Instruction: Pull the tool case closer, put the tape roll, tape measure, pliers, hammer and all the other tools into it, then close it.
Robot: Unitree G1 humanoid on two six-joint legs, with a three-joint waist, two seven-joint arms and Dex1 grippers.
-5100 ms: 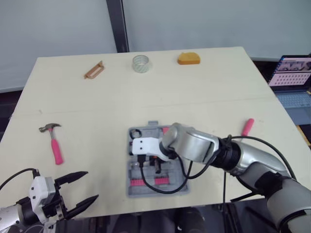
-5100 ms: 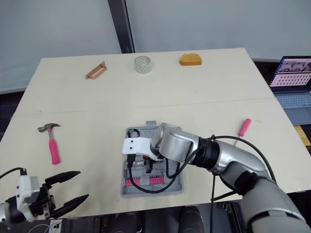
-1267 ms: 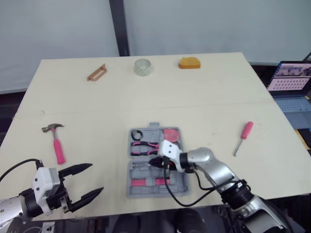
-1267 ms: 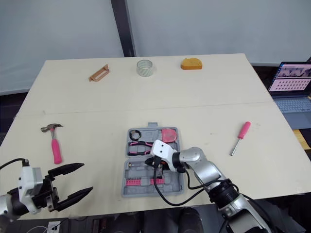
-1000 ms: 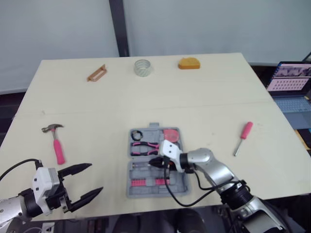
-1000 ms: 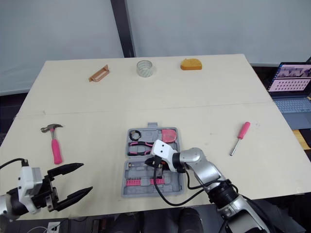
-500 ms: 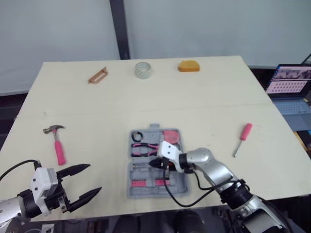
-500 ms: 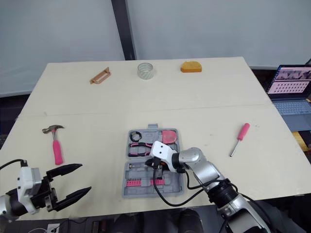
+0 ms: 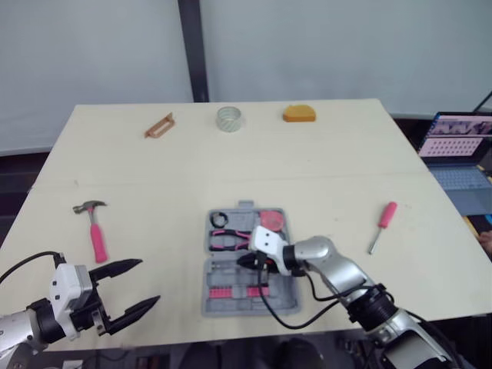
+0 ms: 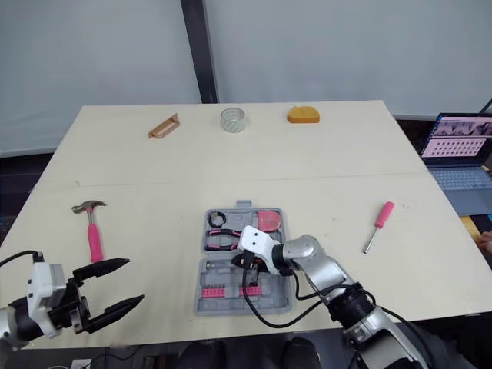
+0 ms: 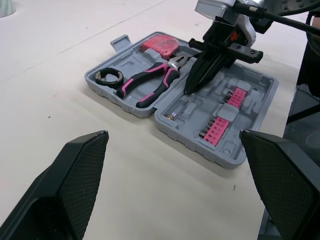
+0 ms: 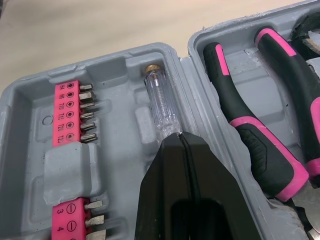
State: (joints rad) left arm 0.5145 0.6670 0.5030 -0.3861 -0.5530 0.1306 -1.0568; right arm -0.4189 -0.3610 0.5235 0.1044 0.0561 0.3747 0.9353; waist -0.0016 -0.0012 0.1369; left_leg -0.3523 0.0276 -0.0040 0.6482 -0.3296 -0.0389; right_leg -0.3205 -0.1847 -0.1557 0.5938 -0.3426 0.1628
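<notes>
Two halves of the tool case (image 9: 223,301) lie open near the bench's (image 9: 330,161) front edge, the hammer (image 9: 98,240) well to its left. Left wrist view: the left pincer (image 11: 173,134) is spread, facing the pliers (image 11: 150,82). Right wrist view: the right pincer (image 12: 181,139) is pressed together, tip by a clear screwdriver (image 12: 160,110).

Grey tool case (image 11: 262,98) open, pliers (image 11: 150,85) inside, pink hammer (image 9: 96,233) lying left

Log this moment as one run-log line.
tool case: open, pliers inside | right gripper: shut, over case's bit half | left gripper: open, empty | on table: hammer, screwdriver, tape roll
</notes>
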